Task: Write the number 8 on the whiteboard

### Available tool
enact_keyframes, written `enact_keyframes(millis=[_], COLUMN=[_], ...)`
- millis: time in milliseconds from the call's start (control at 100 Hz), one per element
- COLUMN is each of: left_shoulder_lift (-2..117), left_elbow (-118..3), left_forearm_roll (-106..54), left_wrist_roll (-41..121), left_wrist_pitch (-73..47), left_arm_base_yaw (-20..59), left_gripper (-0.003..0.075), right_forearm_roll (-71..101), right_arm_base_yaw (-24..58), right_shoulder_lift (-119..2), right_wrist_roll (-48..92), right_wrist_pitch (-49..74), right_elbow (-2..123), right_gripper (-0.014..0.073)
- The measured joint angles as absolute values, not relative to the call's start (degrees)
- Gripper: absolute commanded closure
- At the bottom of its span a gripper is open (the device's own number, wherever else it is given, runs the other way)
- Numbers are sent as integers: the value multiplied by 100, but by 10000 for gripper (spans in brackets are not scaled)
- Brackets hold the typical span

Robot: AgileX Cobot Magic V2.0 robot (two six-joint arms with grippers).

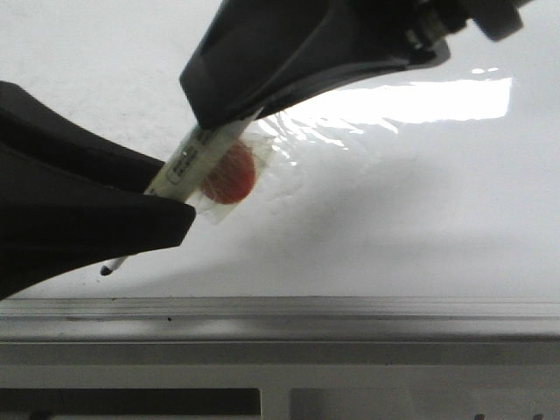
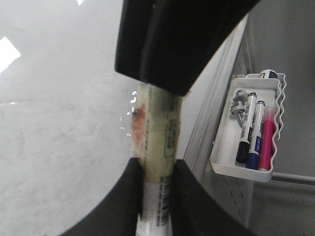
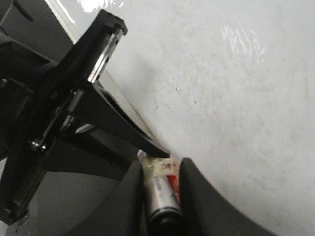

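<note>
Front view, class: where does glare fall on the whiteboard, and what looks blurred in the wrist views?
Front view: a bright glare patch on the whiteboard, upper right. Left wrist view: the marker and the near fingers are soft. Right wrist view: the near fingers are blurred.

Glossy white whiteboard [image 1: 420, 219], pale yellowish marker [image 1: 199, 150] with an orange-red patch, perhaps a sticker, black-tipped, black, blue and pink pens [image 2: 253, 135] in a white tray [image 2: 222, 147]

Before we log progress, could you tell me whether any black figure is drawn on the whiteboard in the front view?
No, the whiteboard shows only glare.
</note>
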State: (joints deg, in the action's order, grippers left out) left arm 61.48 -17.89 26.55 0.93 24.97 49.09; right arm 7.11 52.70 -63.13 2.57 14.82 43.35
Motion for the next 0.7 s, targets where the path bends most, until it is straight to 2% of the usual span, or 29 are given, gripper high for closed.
enact_keyframes(millis=[40, 160, 210, 470, 700], left_shoulder_lift=[6148, 6148, 6148, 5779, 4276], left_elbow=[-1789, -1789, -1789, -1789, -1789], left_forearm_roll=[2668, 2682, 2627, 2327, 1505], left_wrist_roll=[104, 117, 117, 117, 83], left_wrist_pitch=[2497, 2485, 2511, 2340, 1467], left_arm_base_yaw=[4909, 4909, 4909, 4909, 4909], left_gripper=[683, 515, 484, 478, 478], right_forearm_roll=[733, 784, 770, 758, 781], right_arm_base_yaw=[5280, 5303, 5303, 5303, 5199], right_shoulder_lift=[-6315, -6315, -6325, -6337, -6029], right_wrist_roll=[257, 257, 257, 257, 257], right_wrist_pitch=[1495, 1495, 1542, 1610, 1753], right_elbow=[4345, 4345, 4345, 4345, 4664], right_gripper=[573, 620, 641, 664, 652])
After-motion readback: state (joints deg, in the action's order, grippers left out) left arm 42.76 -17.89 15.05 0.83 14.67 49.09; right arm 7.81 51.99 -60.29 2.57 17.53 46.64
